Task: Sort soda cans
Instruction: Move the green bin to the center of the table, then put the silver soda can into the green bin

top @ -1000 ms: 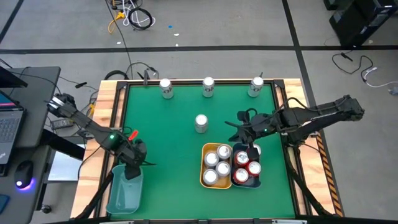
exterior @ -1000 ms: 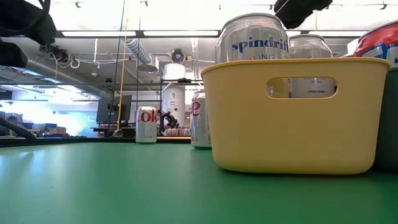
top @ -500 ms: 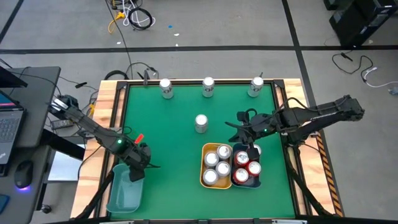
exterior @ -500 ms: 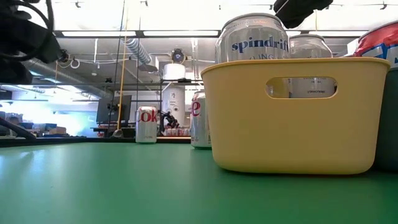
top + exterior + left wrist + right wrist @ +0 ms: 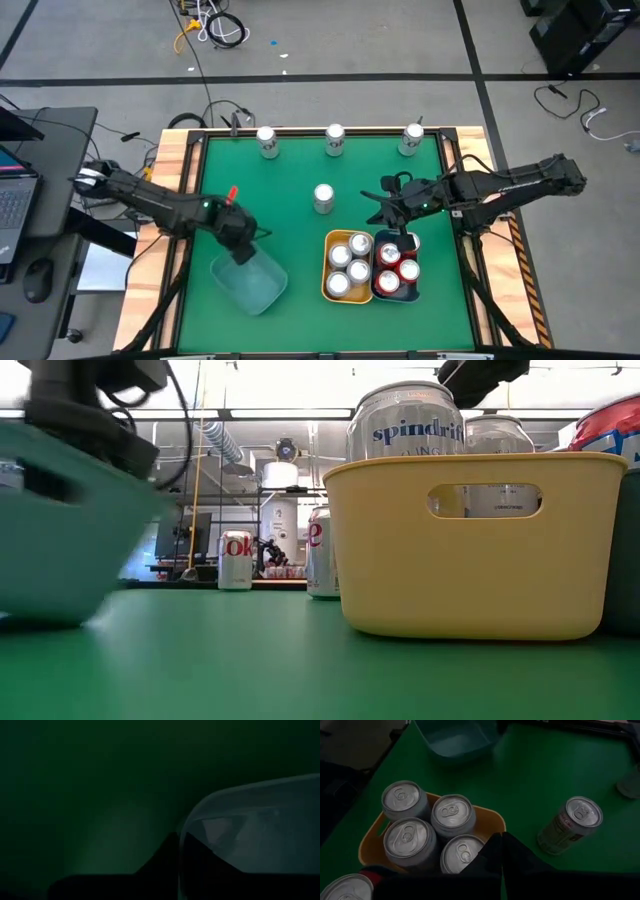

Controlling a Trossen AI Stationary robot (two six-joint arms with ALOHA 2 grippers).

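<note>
The teal bin (image 5: 250,280) was held by its rim in the clenched left gripper (image 5: 243,252), over the table's (image 5: 280,200) left half. The right gripper (image 5: 392,213), fingers closed and empty, hung beside the yellow bin (image 5: 330,290) of silver cans (image 5: 348,262).

Four cans (image 5: 349,262) in bin (image 5: 327,270) beside another bin (image 5: 414,290), empty bin (image 5: 248,280) left
</note>
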